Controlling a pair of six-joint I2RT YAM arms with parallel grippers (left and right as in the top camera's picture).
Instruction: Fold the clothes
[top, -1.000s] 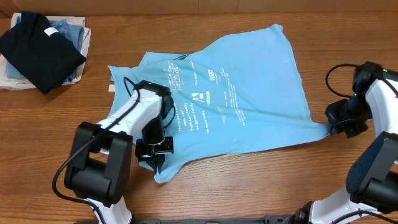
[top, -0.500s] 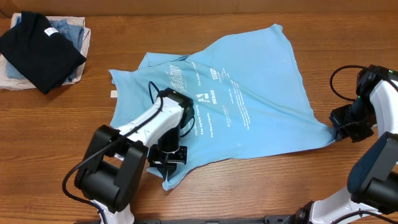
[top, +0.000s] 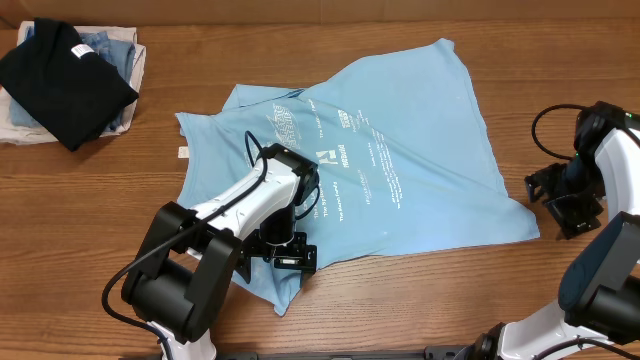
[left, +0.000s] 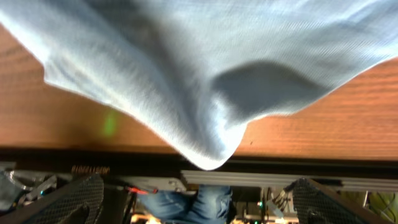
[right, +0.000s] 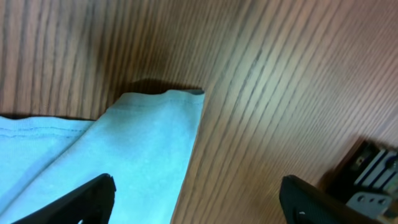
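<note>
The clothes, a light sky-blue t-shirt (top: 400, 150) with white lettering, lie spread and creased across the middle of the table. My left gripper (top: 285, 255) stands open over the shirt's lower left corner. In the left wrist view that corner (left: 208, 146) droops between the wide-apart fingers (left: 74, 199), and nothing is gripped by the left gripper (left: 199, 208). My right gripper (top: 560, 200) is open just right of the shirt's lower right corner. In the right wrist view that corner (right: 149, 137) lies flat on the wood, and one finger (right: 81, 199) of the right gripper (right: 199, 208) is above the cloth.
A black folded shirt (top: 65, 80) lies on denim-blue and white folded garments (top: 118, 50) at the back left corner. A small pale tag (top: 183, 151) sits on the wood left of the blue shirt. The table's front edge runs close below the left gripper.
Both grippers have opened and let go of the shirt's lower corners. The left arm dragged its corner to the right and toward the front. The right corner has dropped flat.
</note>
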